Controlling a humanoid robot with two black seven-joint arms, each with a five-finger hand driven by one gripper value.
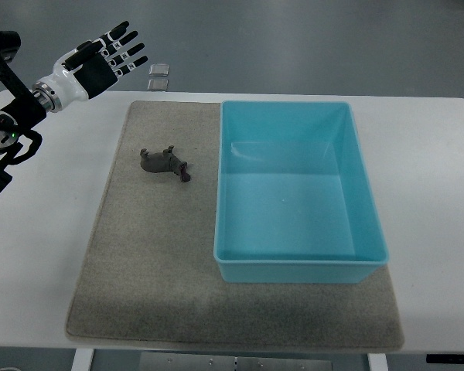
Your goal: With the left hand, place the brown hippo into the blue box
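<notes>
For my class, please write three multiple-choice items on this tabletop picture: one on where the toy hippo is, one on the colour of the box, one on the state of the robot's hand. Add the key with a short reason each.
1. Where does the brown hippo lie?
A. Inside the box
B. On the grey mat, left of the box
C. On the bare table, right of the box

2. What colour is the box?
A. Red
B. Yellow
C. Blue

3. What is the state of the left hand?
A. Open, holding nothing
B. Closed around the hippo
C. Resting inside the box

Key:
1 B: the hippo rests on the grey mat beside the box's left wall.
2 C: the walls and floor are light blue.
3 A: the fingers are extended, up at the far left corner, well away from the hippo.
</notes>
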